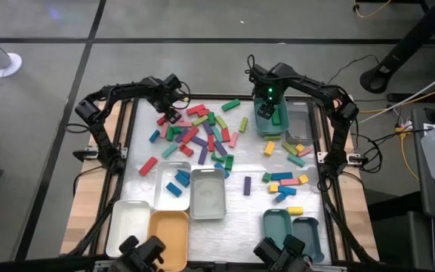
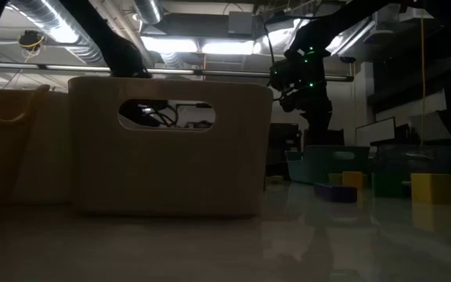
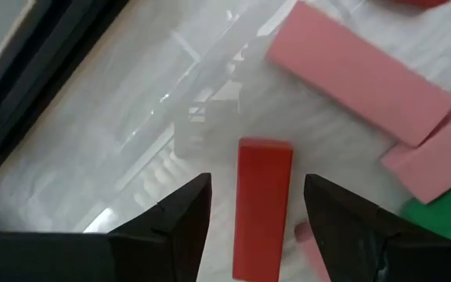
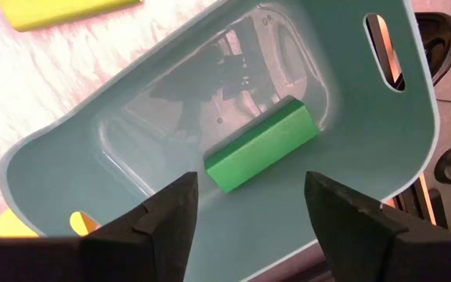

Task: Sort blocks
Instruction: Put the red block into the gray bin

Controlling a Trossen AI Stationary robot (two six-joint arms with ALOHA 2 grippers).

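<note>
Okay, my left gripper (image 3: 257, 215) is down at the far-left edge of the blocks (image 1: 198, 136) pile, fingers wide apart, straddling a red block (image 3: 262, 205) w/o clamping it. My right gripper (image 4: 250, 215) hangs over a teal tray (image 4: 390, 157), jaws spread, empty; a green block (image 4: 261, 153) lies loose inside.

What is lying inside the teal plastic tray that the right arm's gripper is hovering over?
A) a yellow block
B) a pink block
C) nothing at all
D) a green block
D: the right wrist view shows one green rectangular block lying on the floor of the teal plastic tray, with the open right gripper above it and not touching it.
</note>
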